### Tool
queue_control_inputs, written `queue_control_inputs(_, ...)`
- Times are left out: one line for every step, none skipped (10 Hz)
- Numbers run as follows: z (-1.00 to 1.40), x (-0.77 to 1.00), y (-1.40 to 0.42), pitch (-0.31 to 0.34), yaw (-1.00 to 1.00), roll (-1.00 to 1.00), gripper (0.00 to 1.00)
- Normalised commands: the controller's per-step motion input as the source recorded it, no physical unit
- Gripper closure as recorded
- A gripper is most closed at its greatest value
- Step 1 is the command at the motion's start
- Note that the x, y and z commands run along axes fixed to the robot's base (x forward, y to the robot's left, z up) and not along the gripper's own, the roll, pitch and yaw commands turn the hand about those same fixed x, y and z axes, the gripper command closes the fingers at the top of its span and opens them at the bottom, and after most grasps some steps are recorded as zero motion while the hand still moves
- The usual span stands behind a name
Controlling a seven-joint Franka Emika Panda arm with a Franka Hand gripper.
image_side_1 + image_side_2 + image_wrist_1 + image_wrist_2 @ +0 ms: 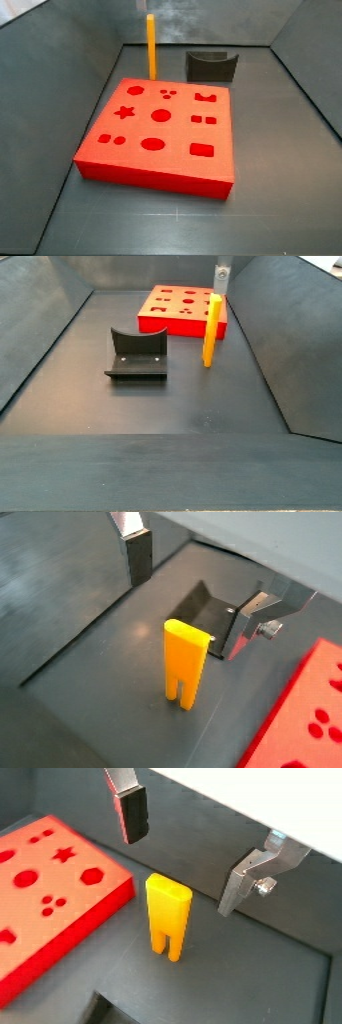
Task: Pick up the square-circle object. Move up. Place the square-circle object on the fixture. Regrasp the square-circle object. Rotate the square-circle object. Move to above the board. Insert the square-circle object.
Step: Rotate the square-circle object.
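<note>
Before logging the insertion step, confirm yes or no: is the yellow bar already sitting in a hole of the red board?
No: in a side view the square-circle object stands upright on the floor beside the board, under the open gripper.

Hand (194, 853) cropped at the frame edge in both wrist views; board (301, 712) partly cut off.

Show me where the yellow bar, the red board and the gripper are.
square-circle object (210, 331): side view, mid-shaft.
board (158, 150): side view, bare top face.
gripper (194, 843): wrist view, between open fingertips, above the bar.
</note>
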Motion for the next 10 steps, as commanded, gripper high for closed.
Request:
queue_control_inputs(-0.03,0.04,0.0,0.01,1.0,0.0,0.0)
queue_control_inputs(-0.03,0.04,0.0,0.01,1.0,0.0,0.0)
queue_control_inputs(-0.03,0.04,0.0,0.01,1.0,0.0,0.0)
queue_control_inputs(-0.03,0.04,0.0,0.011,1.0,0.0,0.0)
queue_control_inputs(-0.03,0.04,0.0,0.011,1.0,0.0,0.0)
queue_control_inputs(-0.03,0.04,0.0,0.012,1.0,-0.01,0.0)
queue_control_inputs(-0.03,0.04,0.0,0.013,1.0,-0.01,0.0)
queue_control_inputs(-0.03,0.04,0.0,0.013,1.0,-0.01,0.0)
queue_control_inputs(-0.03,0.04,0.0,0.014,1.0,-0.01,0.0)
queue_control_inputs(-0.03,0.04,0.0,0.015,1.0,-0.01,0.0)
